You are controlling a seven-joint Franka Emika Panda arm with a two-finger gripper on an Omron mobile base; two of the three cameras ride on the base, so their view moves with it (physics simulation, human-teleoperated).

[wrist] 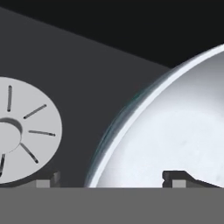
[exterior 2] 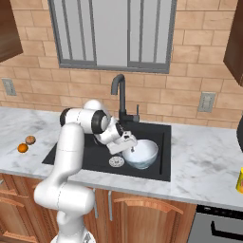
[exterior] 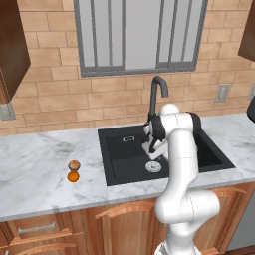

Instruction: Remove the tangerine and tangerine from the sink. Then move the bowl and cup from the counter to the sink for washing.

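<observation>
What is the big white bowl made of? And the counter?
The bowl in the sink looks like glazed ceramic, maybe glass: it is glossy white with a pale bluish rim and soft reflections. The counter looks like polished marble, or stone made to look like it: white with grey veins.

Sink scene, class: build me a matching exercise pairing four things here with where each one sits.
Things:
1. bowl
2. tangerine
3. cup
4. drain disc

Places:
A. on the counter left of the sink
B. on the sink floor, beside the bowl
C. inside the sink, gripper fingers open astride its rim
D. on the counter, far right edge of the right base view

Pairs: 1-C, 2-A, 3-D, 4-B
</observation>
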